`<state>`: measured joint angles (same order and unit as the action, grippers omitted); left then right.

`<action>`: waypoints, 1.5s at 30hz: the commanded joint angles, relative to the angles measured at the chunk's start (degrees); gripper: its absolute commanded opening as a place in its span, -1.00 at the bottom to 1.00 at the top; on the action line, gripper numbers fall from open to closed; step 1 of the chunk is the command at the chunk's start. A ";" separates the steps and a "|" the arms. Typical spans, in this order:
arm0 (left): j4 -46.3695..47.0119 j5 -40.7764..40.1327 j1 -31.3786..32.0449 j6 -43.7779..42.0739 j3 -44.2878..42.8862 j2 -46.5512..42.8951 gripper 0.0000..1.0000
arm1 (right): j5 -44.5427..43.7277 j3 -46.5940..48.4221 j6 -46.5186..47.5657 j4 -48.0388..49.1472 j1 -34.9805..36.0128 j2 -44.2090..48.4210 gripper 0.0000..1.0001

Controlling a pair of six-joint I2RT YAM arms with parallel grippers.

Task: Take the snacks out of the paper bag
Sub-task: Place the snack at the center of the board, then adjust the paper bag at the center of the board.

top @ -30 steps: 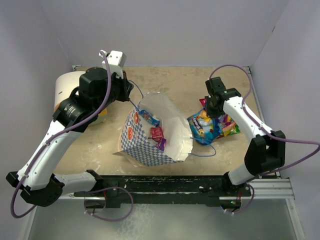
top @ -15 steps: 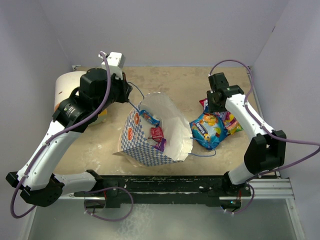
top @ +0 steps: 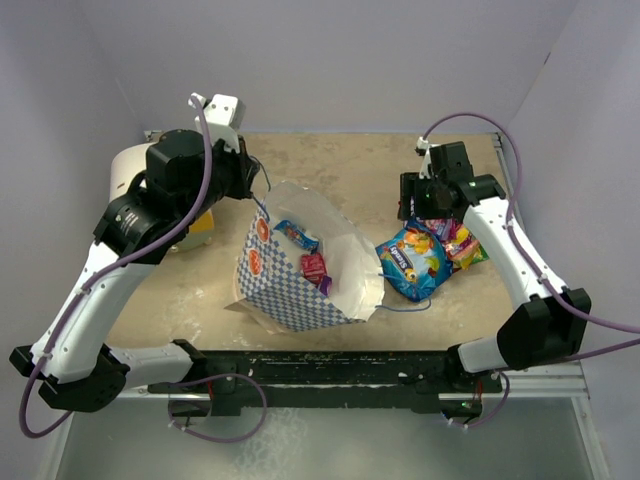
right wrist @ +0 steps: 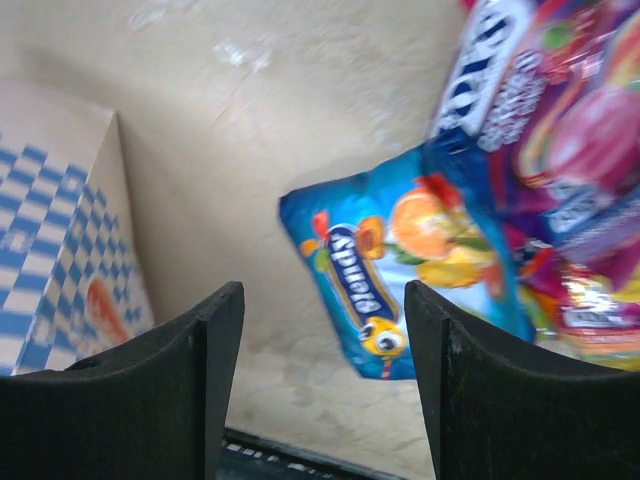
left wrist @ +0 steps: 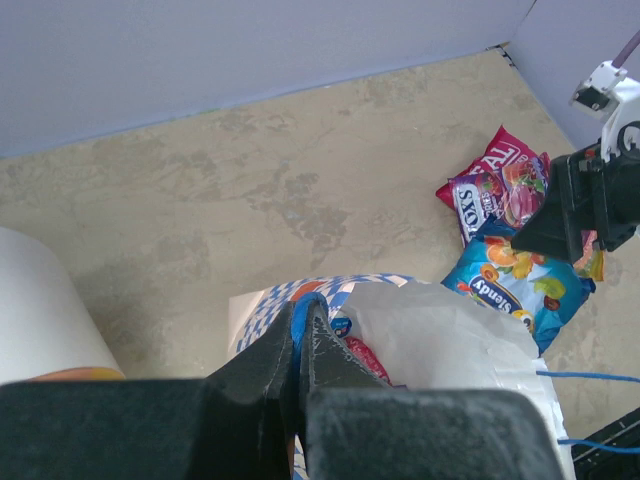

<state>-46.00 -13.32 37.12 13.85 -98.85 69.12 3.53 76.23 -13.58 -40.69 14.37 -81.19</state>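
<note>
The blue-and-white checkered paper bag (top: 290, 285) lies open at the table's middle, cream inside (left wrist: 430, 335). My left gripper (top: 256, 186) is shut on its blue cord handle (left wrist: 306, 318) at the bag's far rim. Inside the bag I see a small blue packet (top: 297, 235), a red one (top: 314, 267) and a purple one (top: 326, 286). On the table right of the bag lie a blue packet (top: 412, 262) and a pink-red and purple packet (top: 462, 243). My right gripper (top: 418, 208) is open and empty, hovering above the blue packet (right wrist: 400, 270). The bag's side (right wrist: 50, 230) shows at the left of the right wrist view.
A white-and-orange cylinder (top: 133, 178) stands at the far left, beside a yellow item (top: 203, 222). Lilac walls close the back and sides. A black rail (top: 330, 365) runs along the near edge. A loose blue cord (top: 405, 308) trails from the bag's right side.
</note>
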 commanded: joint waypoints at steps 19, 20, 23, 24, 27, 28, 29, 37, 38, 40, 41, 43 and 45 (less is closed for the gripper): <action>10.22 36.90 -1.72 -11.57 -1.10 5.13 -1.00 | 8.55 -15.51 -25.19 8.33 22.36 5.26 0.29; 11.15 38.38 -1.77 -9.04 2.84 3.19 -1.00 | 7.70 -15.73 -24.33 7.03 22.29 6.52 0.29; 14.14 41.38 -1.70 -2.92 13.00 -3.10 -1.00 | 3.73 -15.10 -20.52 3.83 22.32 10.50 0.31; 14.34 42.20 -1.75 -1.66 15.31 -4.73 -1.00 | 2.53 -14.61 -18.97 2.98 22.36 11.79 0.31; 12.58 43.40 -1.73 0.78 19.45 -8.93 -1.00 | 0.17 -13.18 -13.51 2.31 22.35 15.90 0.33; 12.04 43.91 -1.73 1.28 20.12 -9.73 -1.00 | 0.09 -13.24 -11.48 3.23 22.41 17.82 0.33; 11.78 44.33 -1.71 1.83 20.63 -10.32 -1.00 | 0.76 -13.89 -9.21 4.78 22.42 19.95 0.33; 7.45 41.04 -1.75 3.03 15.33 -7.39 -1.00 | 20.85 -27.63 12.48 28.18 28.49 38.58 0.27; 7.58 40.87 -1.71 3.07 14.81 -7.20 -1.00 | 24.31 -28.86 15.09 30.79 29.85 39.57 0.27; 8.10 39.69 -1.70 3.91 14.60 -6.84 -1.00 | 29.47 -29.89 22.31 33.81 32.83 39.71 0.24; 8.06 38.72 -1.70 4.40 14.43 -6.67 -1.00 | 28.76 -29.87 23.66 34.67 34.98 38.88 0.23; 8.04 37.45 -1.75 5.35 14.39 -6.49 -1.00 | 26.00 -29.06 26.58 35.78 40.28 35.75 0.22; 8.18 36.13 -1.77 6.54 14.58 -6.46 -1.00 | 19.87 -27.43 30.55 35.74 47.72 30.24 0.21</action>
<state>-39.03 25.89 35.46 17.45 -81.93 63.05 25.85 46.92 4.99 -11.40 52.66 -43.70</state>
